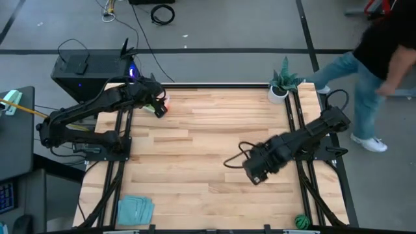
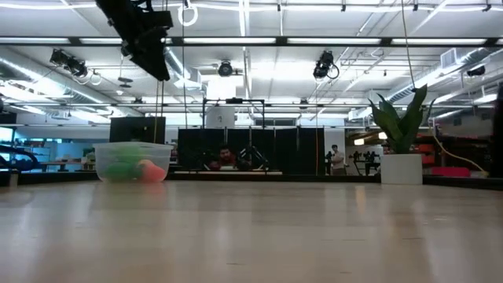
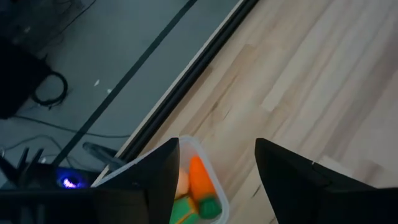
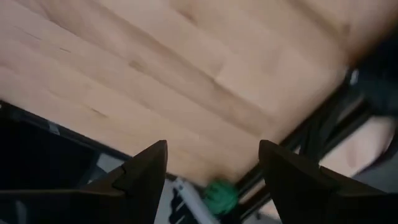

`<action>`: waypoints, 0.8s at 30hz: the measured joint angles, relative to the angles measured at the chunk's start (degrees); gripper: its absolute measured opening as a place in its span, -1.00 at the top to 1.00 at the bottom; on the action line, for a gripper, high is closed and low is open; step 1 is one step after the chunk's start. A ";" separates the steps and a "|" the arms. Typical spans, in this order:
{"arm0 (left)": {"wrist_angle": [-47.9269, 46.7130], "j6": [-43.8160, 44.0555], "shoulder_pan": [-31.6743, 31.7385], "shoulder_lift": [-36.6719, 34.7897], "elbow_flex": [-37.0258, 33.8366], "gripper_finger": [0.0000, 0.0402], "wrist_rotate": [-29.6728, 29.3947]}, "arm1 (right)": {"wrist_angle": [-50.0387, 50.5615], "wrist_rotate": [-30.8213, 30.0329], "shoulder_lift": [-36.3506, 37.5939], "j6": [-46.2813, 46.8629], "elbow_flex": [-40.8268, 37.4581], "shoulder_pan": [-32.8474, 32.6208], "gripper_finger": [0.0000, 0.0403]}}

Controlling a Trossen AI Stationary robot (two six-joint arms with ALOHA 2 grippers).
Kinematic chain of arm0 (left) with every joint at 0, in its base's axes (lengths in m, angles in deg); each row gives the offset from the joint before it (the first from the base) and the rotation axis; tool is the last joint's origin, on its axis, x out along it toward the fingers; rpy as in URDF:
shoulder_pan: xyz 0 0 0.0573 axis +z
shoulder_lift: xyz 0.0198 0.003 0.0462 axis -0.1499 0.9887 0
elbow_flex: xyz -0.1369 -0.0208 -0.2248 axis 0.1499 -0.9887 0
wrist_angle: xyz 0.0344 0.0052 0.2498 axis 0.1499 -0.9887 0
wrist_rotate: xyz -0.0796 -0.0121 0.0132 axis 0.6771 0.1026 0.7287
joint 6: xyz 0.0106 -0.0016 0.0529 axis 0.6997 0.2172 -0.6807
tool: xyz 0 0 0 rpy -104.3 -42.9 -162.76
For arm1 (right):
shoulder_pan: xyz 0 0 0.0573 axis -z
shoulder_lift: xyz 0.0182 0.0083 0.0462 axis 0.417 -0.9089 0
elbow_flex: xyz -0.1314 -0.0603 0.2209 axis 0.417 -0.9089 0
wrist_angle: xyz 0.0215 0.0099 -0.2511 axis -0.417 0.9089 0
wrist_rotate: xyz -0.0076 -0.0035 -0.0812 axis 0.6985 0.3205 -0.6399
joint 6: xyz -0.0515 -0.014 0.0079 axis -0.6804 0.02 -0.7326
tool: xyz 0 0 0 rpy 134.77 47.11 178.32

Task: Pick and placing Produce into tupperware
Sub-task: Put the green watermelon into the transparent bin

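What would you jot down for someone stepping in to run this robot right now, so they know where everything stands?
Left gripper: open, empty, above the tupperware at the table's far left corner.
Right gripper: open, empty, over the near right part of the table.
Done: the tub already holds an orange carrot plus green pieces and something red.
Left: a dark green striped ball sits at the near right edge, outside the tub; it is closest to the right arm.
Not part of the job: the potted plant at the far right corner, and a pale-blue cloth-like piece at the near left.
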 joint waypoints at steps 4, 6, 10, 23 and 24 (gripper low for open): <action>1.01 -0.20 -1.36 0.00 0.00 -0.08 -0.02 | 0.01 1.06 0.00 11.54 0.00 -5.28 -0.28; 1.43 -0.21 -1.96 0.02 0.00 -0.09 -0.03 | -0.01 1.66 0.00 16.98 0.00 -7.77 -0.28; 2.42 -0.26 -3.25 0.02 0.00 -0.08 -0.03 | -0.01 2.73 0.00 27.93 0.00 -12.52 -0.28; 5.26 -0.40 -9.15 0.02 0.00 -0.05 -0.02 | -5.20 5.31 -1.23 56.54 0.00 -26.40 -0.28; 5.44 -0.40 -9.59 0.02 0.00 -0.05 -0.03 | -5.51 5.33 -1.87 56.66 0.00 -26.74 -0.28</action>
